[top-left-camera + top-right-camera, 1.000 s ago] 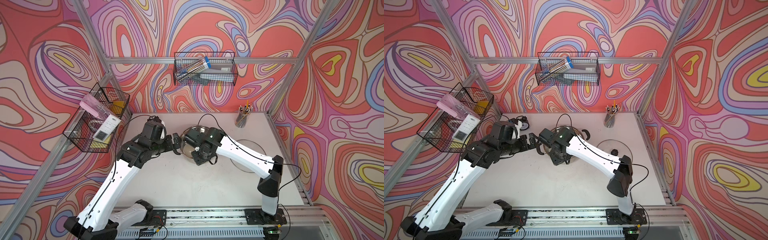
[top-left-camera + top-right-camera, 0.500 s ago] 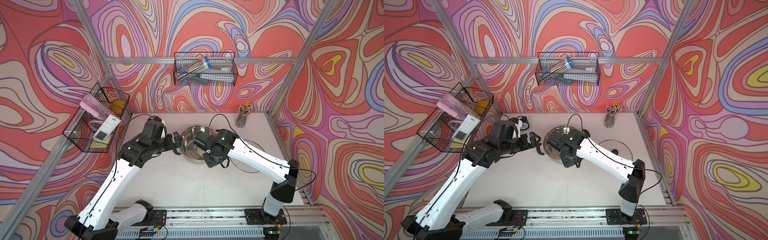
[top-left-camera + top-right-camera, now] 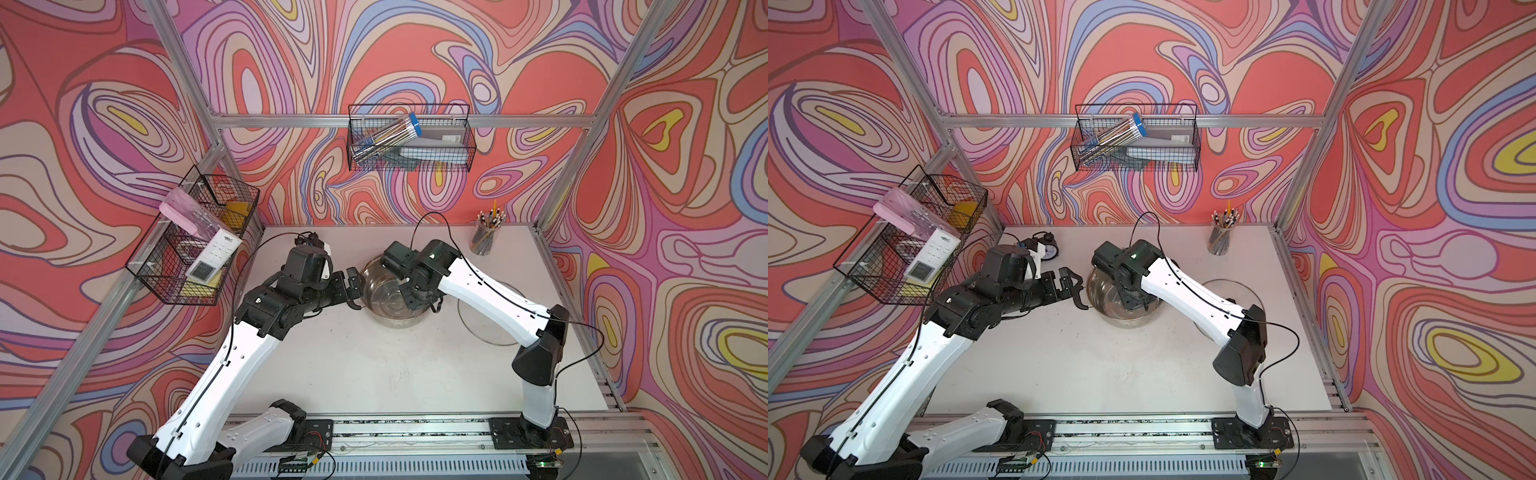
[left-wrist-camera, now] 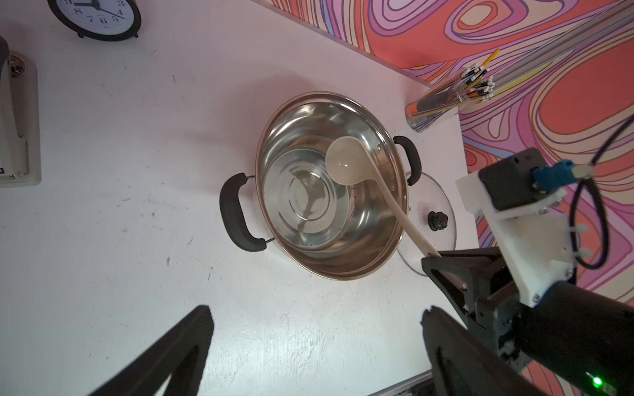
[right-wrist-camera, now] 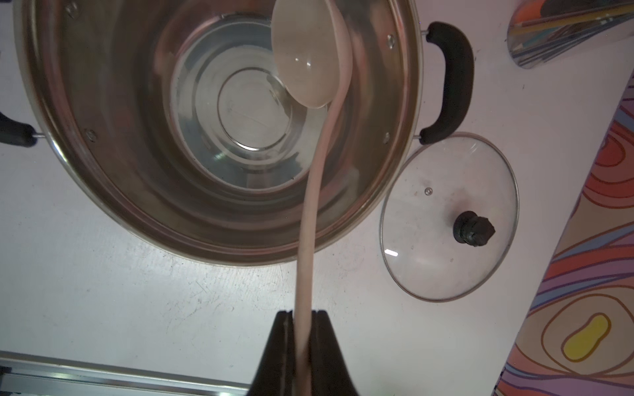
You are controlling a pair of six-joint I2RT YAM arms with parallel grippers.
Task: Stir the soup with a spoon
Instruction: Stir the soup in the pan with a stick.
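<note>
**A:** Where's the spoon (image 5: pixel 310 212)?

**B:** Clenched in the right gripper (image 5: pixel 302 313). The jaws pinch the flat handle near its tail. The handle runs straight out ahead of the fingertips, and the round bowl hangs at the far end, over the inside of the pot (image 5: pixel 137 192). I can't tell whether it reaches the bottom, or whether there's liquid in there.

**A:** And the left gripper (image 3: pixel 354 291)?

**B:** Spread wide and holding nothing. It's well above the pot's rim and off to its left, with the spoon across the pot from it.

**A:** How will the spoon handle?

**B:** It looks like light plastic, stiff enough to stir but likely to flex a little along that slim handle. The surface looks smooth, so I'd expect it to swivel between the pads if the bowl drags on the steel wall.

**A:** Is that a good place to hold it?

**B:** Gripping the flat faces resists twisting. Being so far back gives reach, but it's a long lever, so gentle circles seem wise.

**A:** Anything close by?

**B:** The glass lid (image 5: pixel 429 240) lies on the tabletop (image 5: pixel 171 308), off to one side of the right gripper and just beside the pot.
</note>
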